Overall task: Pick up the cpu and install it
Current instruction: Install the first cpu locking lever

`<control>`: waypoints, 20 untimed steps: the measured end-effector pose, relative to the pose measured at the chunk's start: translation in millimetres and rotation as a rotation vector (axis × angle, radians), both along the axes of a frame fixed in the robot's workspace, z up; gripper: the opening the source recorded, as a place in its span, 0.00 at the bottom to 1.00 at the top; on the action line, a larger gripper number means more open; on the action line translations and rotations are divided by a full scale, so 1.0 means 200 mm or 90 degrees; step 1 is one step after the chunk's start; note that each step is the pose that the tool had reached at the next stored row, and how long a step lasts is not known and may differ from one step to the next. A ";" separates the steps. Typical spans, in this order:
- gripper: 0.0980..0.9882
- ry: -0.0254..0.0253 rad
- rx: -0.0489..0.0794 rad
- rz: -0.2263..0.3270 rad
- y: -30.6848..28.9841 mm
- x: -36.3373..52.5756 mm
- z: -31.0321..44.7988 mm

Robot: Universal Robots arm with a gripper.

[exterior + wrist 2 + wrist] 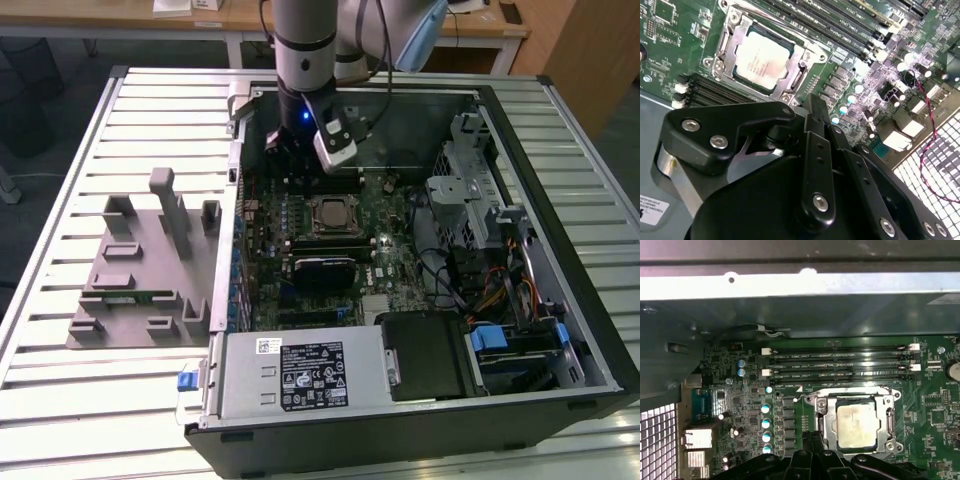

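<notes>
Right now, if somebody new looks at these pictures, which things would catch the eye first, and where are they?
First comes the open computer case lying on the slatted table, its green board exposed. On that board the cpu sits in its metal-framed socket, its pale silver top plain in both wrist views. The arm's tool hangs over the board just beyond the cpu, and a grey holder stands on the table at the exterior view's left.

arm [305,40]: grey cylinder, dark band, small blue light
wrist camera [336,141]: pale block, black cable
gripper [812,165]: black links, silver screws
</notes>
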State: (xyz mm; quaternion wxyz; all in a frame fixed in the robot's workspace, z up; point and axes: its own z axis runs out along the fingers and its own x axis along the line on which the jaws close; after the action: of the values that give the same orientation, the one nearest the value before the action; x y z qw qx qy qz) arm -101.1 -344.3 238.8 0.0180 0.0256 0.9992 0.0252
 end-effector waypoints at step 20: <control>0.01 0.0000 0.127 0.000 -0.009 -0.120 -0.001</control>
State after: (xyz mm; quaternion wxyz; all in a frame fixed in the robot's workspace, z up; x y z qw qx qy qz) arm -125.0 -346.2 238.5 0.0154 0.0273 0.9917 0.1245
